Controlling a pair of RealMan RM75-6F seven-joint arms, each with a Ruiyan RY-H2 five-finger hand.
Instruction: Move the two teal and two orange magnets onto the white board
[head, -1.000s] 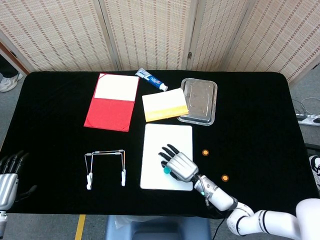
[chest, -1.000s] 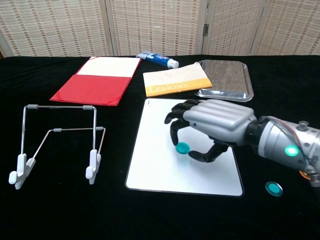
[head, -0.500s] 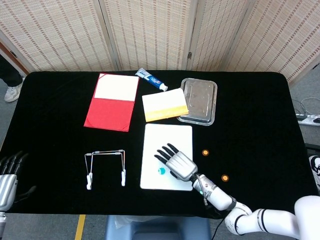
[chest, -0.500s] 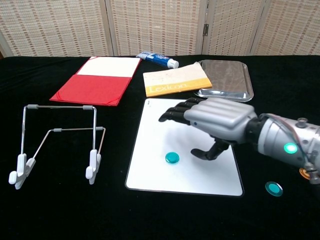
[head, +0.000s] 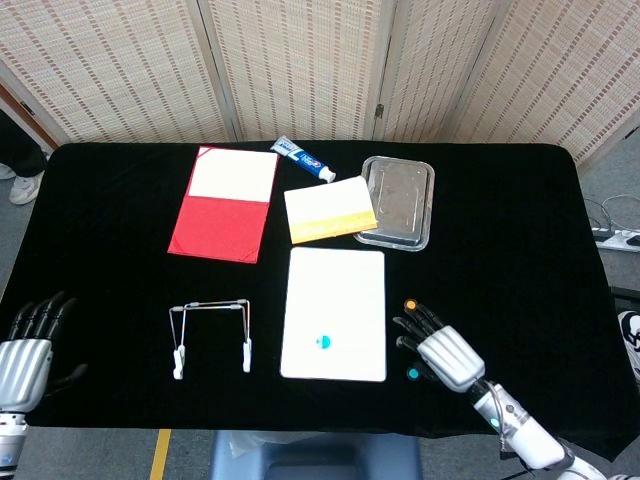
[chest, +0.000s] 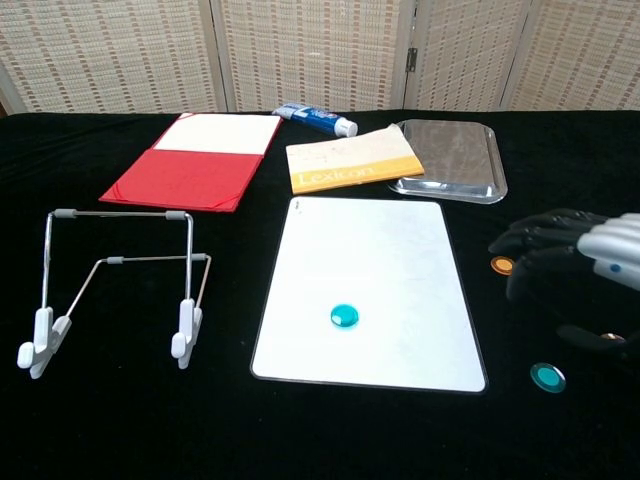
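Note:
The white board (head: 335, 290) (chest: 370, 250) lies at the table's front centre. One teal magnet (head: 323, 342) (chest: 344, 316) rests on its near half. A second teal magnet (head: 413, 374) (chest: 547, 377) lies on the black cloth right of the board. An orange magnet (head: 410, 304) (chest: 502, 265) lies further back. My right hand (head: 445, 350) (chest: 575, 255) hovers between these two, fingers spread and holding nothing. The other orange magnet is hidden beneath it. My left hand (head: 27, 345) sits open at the front left edge, far from everything.
A red folder (head: 222, 203) (chest: 195, 160), a toothpaste tube (head: 303, 159) (chest: 316, 118), a yellow booklet (head: 329, 209) (chest: 352, 160) and a metal tray (head: 398, 200) (chest: 450, 158) lie behind the board. A wire stand (head: 212, 333) (chest: 115, 280) stands left of it.
My right hand let go of the teal magnet on the board. It then drew back to the right, off the board, over the magnets on the cloth.

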